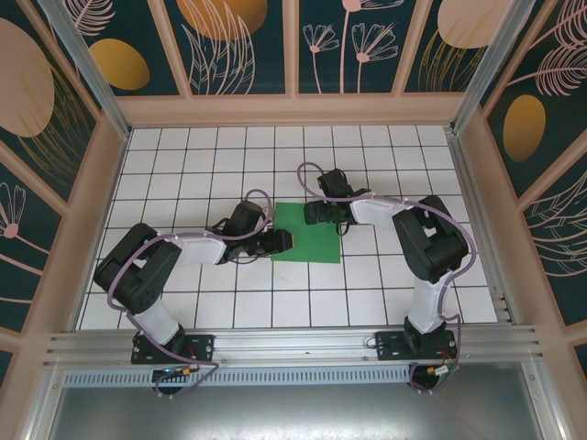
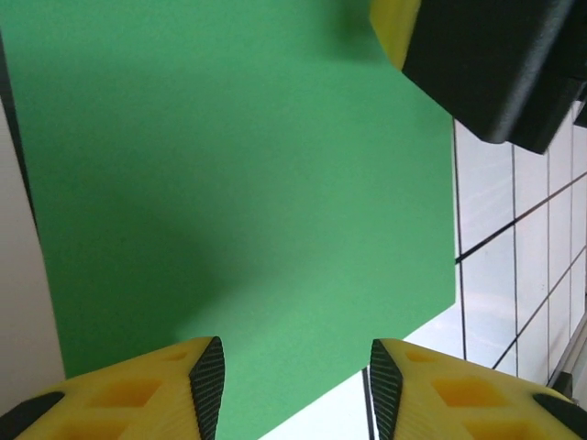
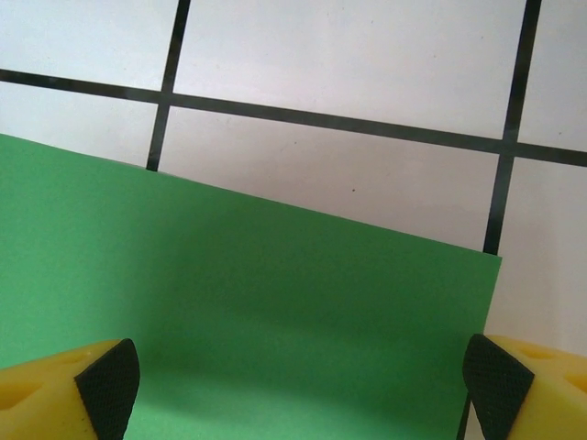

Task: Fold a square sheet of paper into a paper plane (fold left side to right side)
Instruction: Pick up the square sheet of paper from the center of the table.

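The square sheet of paper [image 1: 312, 240] lies flat and bright green on the white tiled table, near the middle. My left gripper [image 1: 283, 241] is at the sheet's left edge. In the left wrist view it [image 2: 295, 385] stands open over the green paper [image 2: 229, 183], its yellow fingers [image 2: 206, 380] apart. My right gripper [image 1: 312, 213] is at the sheet's far edge. The right wrist view has it [image 3: 298, 390] wide open above the paper [image 3: 257, 302], near a corner. The sheet is unfolded.
White tiles with dark grid lines [image 1: 385, 275] surround the sheet. Patterned walls enclose the table, with an aluminium rail [image 1: 293, 344] along the near edge. The right gripper's black and yellow body [image 2: 486, 64] hangs over the sheet's far corner in the left wrist view.
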Robot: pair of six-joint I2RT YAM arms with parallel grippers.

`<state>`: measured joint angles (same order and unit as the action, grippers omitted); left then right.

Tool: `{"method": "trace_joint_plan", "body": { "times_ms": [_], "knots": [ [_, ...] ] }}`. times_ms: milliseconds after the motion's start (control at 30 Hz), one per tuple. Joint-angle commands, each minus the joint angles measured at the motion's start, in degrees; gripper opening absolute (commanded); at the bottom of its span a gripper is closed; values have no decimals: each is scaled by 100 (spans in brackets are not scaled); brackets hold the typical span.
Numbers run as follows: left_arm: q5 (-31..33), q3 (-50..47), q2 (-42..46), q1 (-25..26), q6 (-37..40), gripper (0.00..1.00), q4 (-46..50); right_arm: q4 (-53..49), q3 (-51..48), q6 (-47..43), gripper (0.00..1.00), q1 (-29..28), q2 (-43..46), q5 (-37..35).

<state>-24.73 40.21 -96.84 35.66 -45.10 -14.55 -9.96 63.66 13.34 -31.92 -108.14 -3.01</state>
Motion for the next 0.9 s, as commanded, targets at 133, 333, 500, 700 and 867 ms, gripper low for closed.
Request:
{"method": "trace_joint_plan", "body": {
  "times_ms": [133,333,500,700,867],
  "knots": [
    [126,223,-491,64,78,49,314,21,-54,37,89,27,-80,563],
    [244,286,-621,73,136,48,416,-20,-175,99,87,-71,148,978],
    [304,307,-626,83,160,48,439,-187,-207,73,87,-189,360,968],
    [389,277,-487,74,74,48,241,-336,-302,32,70,-253,395,1048],
    [394,278,-306,77,-8,48,38,-306,-365,-40,56,-245,559,1212]
  ]
}}
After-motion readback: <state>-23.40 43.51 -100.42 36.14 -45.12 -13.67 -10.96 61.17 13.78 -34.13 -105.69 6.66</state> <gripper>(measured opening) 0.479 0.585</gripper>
